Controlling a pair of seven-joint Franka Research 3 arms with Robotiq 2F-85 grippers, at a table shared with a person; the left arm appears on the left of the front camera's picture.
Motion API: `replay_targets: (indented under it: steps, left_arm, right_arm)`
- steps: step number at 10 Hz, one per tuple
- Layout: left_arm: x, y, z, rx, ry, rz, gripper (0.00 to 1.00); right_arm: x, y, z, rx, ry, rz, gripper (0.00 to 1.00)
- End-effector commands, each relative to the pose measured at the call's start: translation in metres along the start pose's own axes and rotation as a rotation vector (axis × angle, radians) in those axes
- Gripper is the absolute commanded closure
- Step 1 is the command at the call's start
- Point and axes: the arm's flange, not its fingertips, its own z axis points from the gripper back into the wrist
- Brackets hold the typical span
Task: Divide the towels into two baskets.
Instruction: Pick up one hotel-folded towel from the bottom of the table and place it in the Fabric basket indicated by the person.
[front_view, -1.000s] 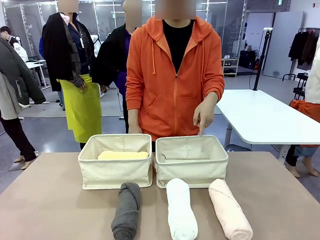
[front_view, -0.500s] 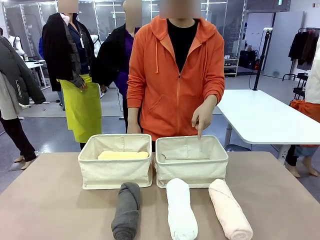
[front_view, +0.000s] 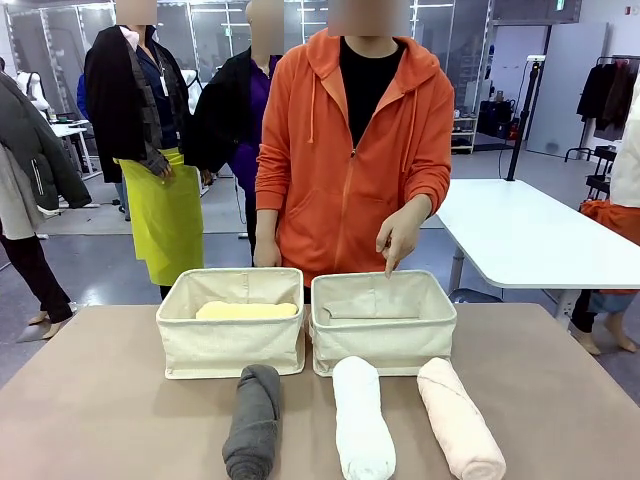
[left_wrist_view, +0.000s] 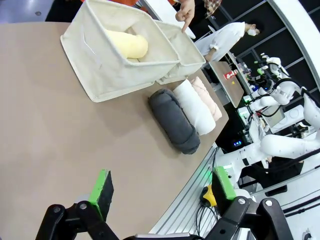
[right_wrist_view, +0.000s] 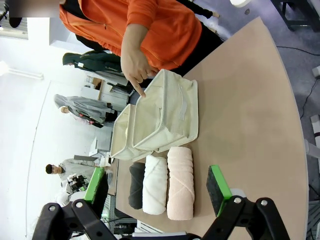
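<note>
Two cream baskets stand side by side on the table. The left basket (front_view: 230, 335) holds the pale yellow towel (front_view: 247, 311); the right basket (front_view: 383, 335) shows no towel inside. In front of them lie the dark grey towel (front_view: 253, 420), the white towel (front_view: 362, 420) and the pink towel (front_view: 458, 420), all rolled. A person's hand (front_view: 400, 238) points down over the right basket. My left gripper (left_wrist_view: 162, 185) is open above the table's near edge, well short of the grey towel (left_wrist_view: 174, 120). My right gripper (right_wrist_view: 156, 184) is open too, high up and short of the pink towel (right_wrist_view: 180, 182).
The person in an orange hoodie (front_view: 350, 150) stands at the far edge behind the baskets. Bare tabletop (front_view: 90, 400) lies left and right of the towels. A white table (front_view: 530, 235) stands at the back right, and other people stand behind.
The person's pointing hand has shifted slightly left over the right basket. Towels, baskets and both grippers have stayed still.
</note>
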Motion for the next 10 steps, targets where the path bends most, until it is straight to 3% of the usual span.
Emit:
replay_targets:
  steps: [1, 5, 6, 10]
  left_arm:
    - [0.0, -0.002, 0.004, -0.014, -0.014, -0.016, 0.0]
    - [0.0, -0.002, 0.004, -0.014, -0.014, -0.016, 0.0]
    - [0.0, -0.002, 0.004, -0.014, -0.014, -0.016, 0.0]
    - [0.0, -0.002, 0.004, -0.014, -0.014, -0.016, 0.0]
  right_arm:
    - [-0.006, 0.017, -0.041, -0.066, 0.091, 0.006, 0.0]
    - [-0.057, 0.04, -0.143, -0.223, 0.307, 0.014, 0.0]
    - [-0.073, 0.045, -0.171, -0.326, 0.347, 0.064, 0.0]
    - [-0.116, 0.054, -0.245, -0.46, 0.506, 0.139, 0.0]
